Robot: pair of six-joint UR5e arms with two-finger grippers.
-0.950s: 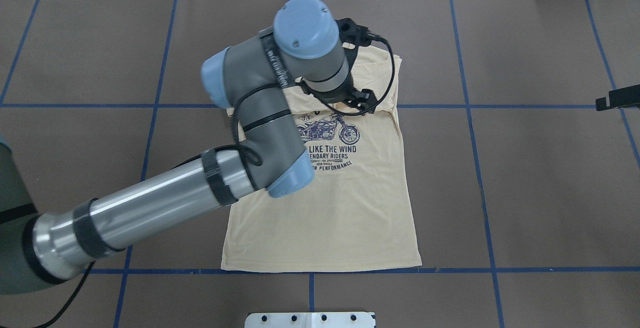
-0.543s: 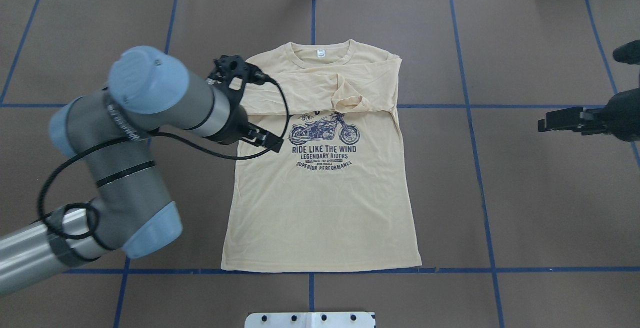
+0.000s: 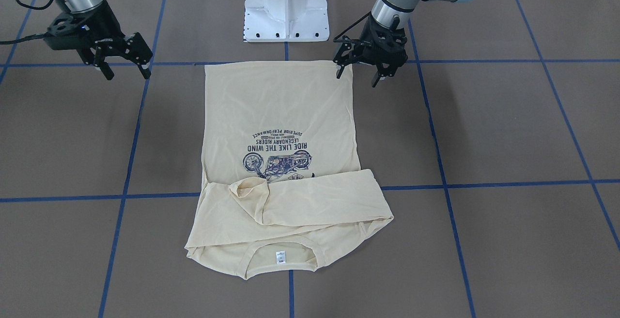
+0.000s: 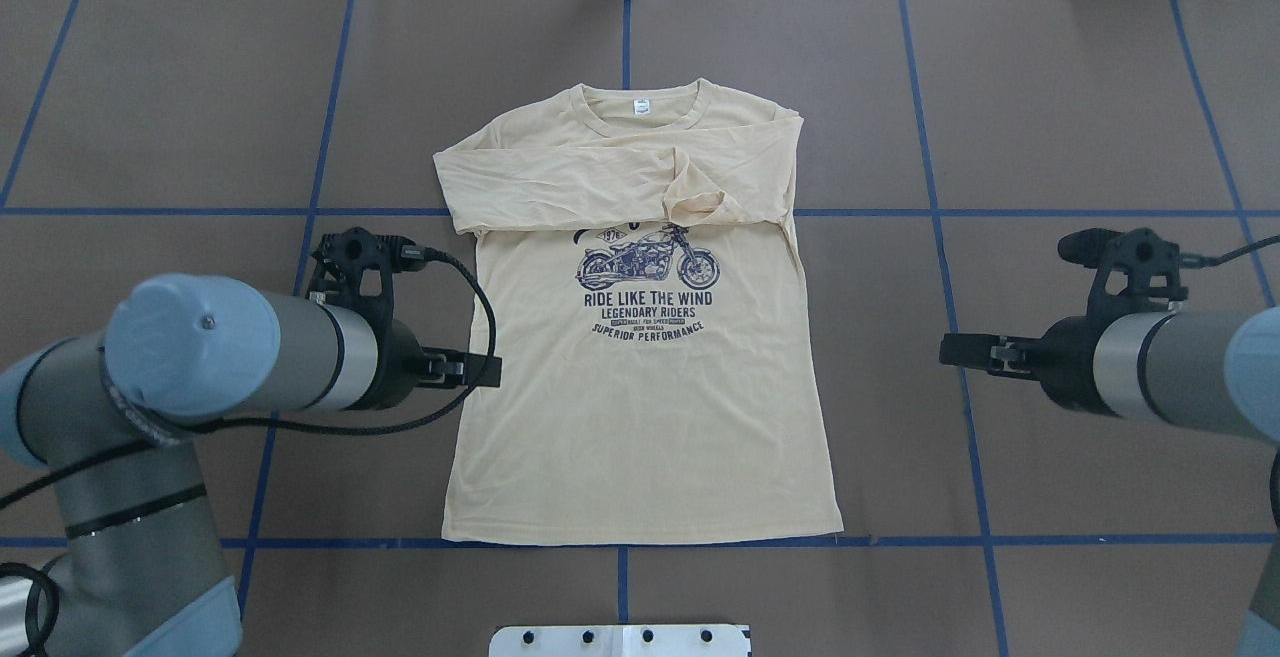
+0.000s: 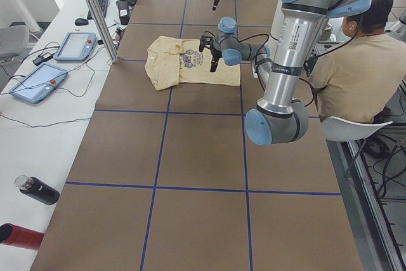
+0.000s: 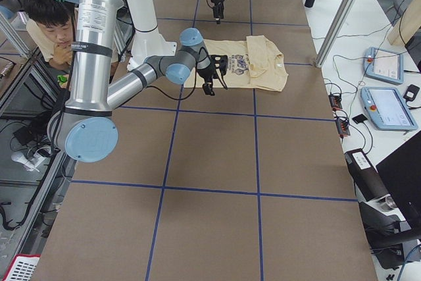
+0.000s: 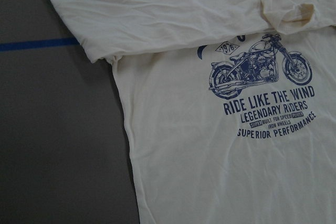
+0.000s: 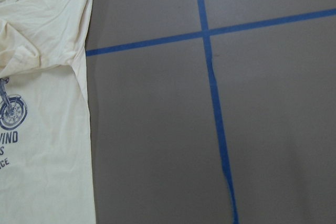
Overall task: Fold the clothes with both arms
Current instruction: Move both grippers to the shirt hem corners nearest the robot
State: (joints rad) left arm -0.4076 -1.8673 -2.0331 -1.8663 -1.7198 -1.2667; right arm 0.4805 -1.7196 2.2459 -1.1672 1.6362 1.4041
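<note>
T-shirt (image 4: pixel 640 407) flat (sleeves folded across chest); left hand (image 3: pixel 357 76), right hand (image 3: pixel 127 72) released, empty.

The T-shirt (image 4: pixel 640 437) is lying flat at the middle of the table (image 4: pixel 1100 87), its collar pointing toward the far edge and its hem toward the pedestal (image 3: pixel 286 8), which is standing at the near edge. Both sleeves (image 4: pixel 560 182) are lying folded across the chest. The left gripper (image 3: pixel 357 77) is hanging by the hem's left corner, well above the cloth. The right gripper (image 3: pixel 127 73) is hanging well apart, off the shirt's right side.
</note>
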